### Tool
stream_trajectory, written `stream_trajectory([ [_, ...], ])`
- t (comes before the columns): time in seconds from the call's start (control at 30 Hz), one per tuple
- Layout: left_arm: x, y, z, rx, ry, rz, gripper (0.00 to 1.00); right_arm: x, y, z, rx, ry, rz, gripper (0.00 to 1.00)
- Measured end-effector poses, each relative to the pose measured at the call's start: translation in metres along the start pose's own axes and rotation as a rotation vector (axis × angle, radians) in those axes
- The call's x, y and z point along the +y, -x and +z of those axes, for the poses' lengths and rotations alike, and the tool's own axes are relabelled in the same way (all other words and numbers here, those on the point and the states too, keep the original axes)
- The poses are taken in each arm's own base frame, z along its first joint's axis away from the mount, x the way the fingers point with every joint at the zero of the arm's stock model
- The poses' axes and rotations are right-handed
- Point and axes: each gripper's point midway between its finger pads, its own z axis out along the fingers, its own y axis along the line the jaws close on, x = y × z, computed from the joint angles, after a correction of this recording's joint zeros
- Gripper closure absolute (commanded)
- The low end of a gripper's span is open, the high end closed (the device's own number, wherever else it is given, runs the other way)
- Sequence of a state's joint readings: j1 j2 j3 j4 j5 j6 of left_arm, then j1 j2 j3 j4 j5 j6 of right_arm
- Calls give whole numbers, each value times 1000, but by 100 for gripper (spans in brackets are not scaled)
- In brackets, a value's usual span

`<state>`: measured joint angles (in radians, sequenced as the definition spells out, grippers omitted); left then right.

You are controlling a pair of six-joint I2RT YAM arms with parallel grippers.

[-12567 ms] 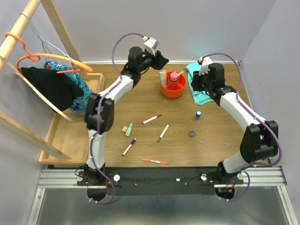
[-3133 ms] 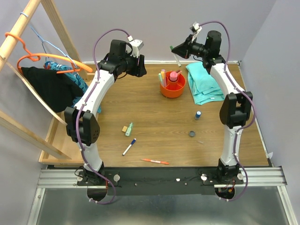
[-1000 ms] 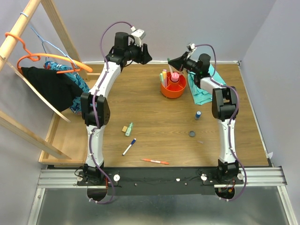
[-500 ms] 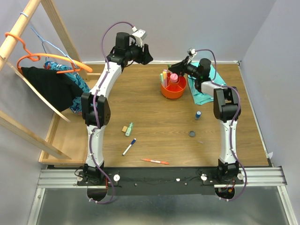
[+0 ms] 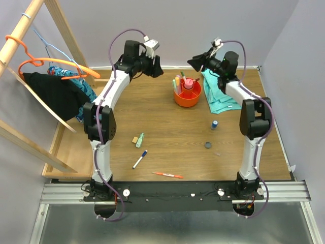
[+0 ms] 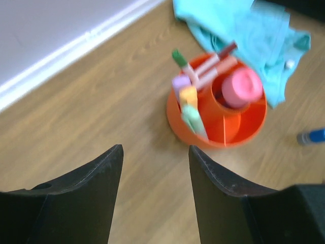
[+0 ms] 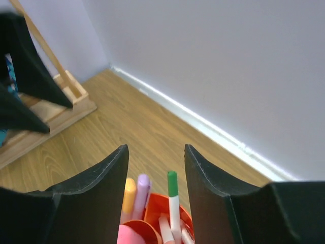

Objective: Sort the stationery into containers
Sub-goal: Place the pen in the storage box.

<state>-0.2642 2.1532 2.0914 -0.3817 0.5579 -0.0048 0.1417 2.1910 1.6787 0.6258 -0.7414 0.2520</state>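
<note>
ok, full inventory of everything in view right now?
orange tub: 1, orange, far centre of table
pink glue bottle: 1, pink, tub's central cup
highlighters: 3, purple, orange, green, tub's outer ring
markers: at least 2, white, green and dark red caps, tub's outer ring
teal cloth: 1, teal, right of tub
blue-capped bottle: 1, table, right
dark disc: 1, table, right
tan eraser: 1, table, left
loose highlighter: 1, green, beside eraser
blue-capped pen: 1, white, table, left
orange pen: 1, near edge
wooden tray: 1, left
hangers: 2, orange and light blue, rack, far left
left gripper: open, empty
right gripper: open, empty
</note>
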Motion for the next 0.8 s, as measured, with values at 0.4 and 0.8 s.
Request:
stream_trajectory([
  [0.4, -92, -145, -102, 439, -61, 100, 38, 51, 63, -76, 70, -152, -56, 40],
  [0.8, -124, -276, -180, 907, 16, -28, 39, 54, -41, -128, 397, -272, 113, 40],
])
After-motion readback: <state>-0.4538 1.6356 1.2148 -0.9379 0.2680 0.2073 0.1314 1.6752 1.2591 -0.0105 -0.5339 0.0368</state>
